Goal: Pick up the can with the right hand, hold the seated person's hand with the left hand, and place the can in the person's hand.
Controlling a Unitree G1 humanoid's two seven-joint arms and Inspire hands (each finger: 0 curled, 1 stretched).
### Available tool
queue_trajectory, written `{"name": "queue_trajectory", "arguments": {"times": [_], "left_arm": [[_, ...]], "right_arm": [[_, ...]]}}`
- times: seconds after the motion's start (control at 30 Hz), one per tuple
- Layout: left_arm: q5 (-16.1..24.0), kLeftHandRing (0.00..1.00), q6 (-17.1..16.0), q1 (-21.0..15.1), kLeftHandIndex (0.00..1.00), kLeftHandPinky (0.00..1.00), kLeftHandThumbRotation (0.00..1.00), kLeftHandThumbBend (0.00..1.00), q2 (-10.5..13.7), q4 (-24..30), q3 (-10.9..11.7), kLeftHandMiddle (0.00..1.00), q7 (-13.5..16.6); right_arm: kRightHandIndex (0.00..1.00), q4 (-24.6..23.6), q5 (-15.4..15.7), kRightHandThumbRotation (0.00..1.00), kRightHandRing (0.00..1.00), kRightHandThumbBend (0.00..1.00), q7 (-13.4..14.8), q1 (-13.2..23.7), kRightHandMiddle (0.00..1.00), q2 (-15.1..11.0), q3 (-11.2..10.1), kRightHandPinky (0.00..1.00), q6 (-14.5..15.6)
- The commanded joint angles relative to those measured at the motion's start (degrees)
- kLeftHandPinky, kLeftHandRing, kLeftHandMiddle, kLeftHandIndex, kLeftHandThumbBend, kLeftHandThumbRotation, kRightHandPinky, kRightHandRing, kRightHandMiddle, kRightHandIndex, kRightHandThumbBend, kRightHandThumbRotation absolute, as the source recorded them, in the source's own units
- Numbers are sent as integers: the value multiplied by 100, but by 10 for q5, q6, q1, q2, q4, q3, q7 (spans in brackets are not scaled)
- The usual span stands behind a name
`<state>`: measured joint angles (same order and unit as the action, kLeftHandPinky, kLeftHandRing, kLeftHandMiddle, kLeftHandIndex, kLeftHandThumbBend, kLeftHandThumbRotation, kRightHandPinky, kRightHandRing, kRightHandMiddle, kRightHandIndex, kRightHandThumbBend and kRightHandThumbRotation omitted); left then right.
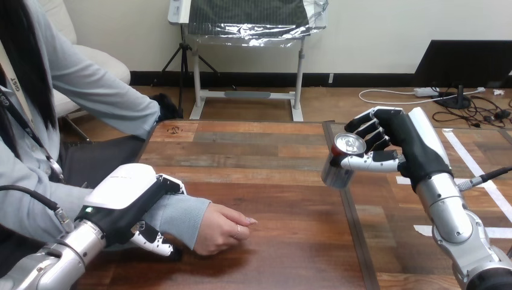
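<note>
While the right hand (412,142) grips the can (335,176), the left hand (130,194) clasps and half-hides the person's wrist (182,217).

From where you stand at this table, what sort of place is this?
Probably a test bench for robot-to-person handovers: a brown wooden plank table marked with white tape strips, the right robot hand holding a silver metal can above it, and the left robot hand curled round a seated person's grey-sleeved forearm.
</note>
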<state>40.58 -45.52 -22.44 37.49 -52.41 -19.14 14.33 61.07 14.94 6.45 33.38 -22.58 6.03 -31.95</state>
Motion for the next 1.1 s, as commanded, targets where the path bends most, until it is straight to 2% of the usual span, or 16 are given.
{"name": "queue_trajectory", "arguments": {"times": [0.0,0.43,0.57,1.07], "left_arm": [[-23,39,-30,-14,46,35,0,93,-3,35,12,45,13],[-35,39,-30,-12,46,35,0,93,-4,63,16,45,6],[-33,39,-34,-13,46,34,0,94,-4,72,17,44,13],[-41,39,-40,-18,46,35,0,93,-10,103,23,44,-4]], "right_arm": [[54,-6,5,0,44,75,11,45,50,-5,-5,41,-15],[54,6,10,0,43,76,10,49,49,1,-5,42,-23],[55,10,11,0,43,76,10,51,49,2,-4,42,-25],[55,17,18,0,44,76,11,53,49,8,-1,42,-32]]}}
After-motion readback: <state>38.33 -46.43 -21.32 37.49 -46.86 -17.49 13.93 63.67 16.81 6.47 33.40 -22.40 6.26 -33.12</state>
